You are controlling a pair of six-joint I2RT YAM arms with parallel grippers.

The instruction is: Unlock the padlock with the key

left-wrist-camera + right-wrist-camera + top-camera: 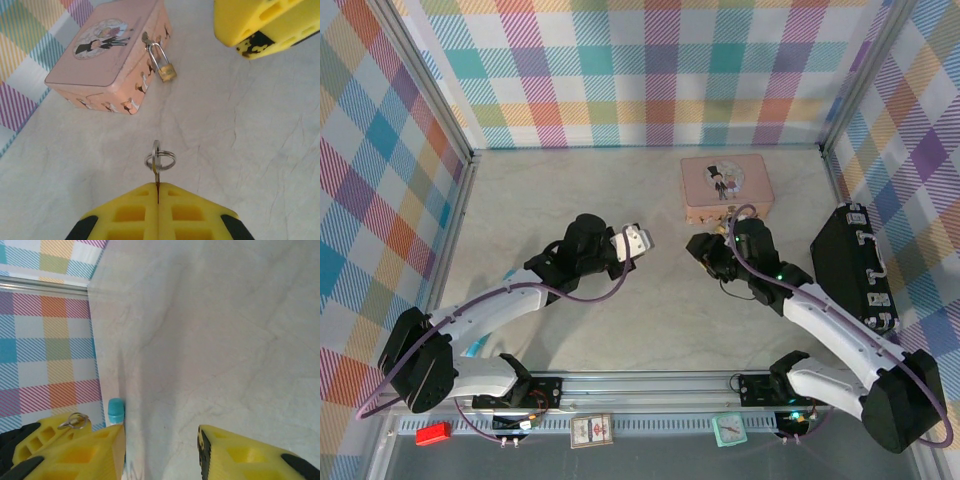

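The small brass padlock (167, 70) hangs by its silver shackle from the clasp on the front of the pink tin (107, 52). My left gripper (158, 189) is shut on the thin key (157, 161). The key's head and its split ring stick out past the tips, well short of the padlock. In the top view the left gripper (641, 240) faces the right gripper (704, 249) in front of the pink tin (725, 187). The right gripper (161, 450) is open with nothing between its fingers (255, 25). The key ring (73, 420) shows beside its left finger.
A black case (856, 268) lies along the right wall. A blue cap (116, 409) sits by the left wall. Plaid walls close in the marbled tabletop (570, 190) on three sides. A red block (433, 433) and small cards lie below the front rail.
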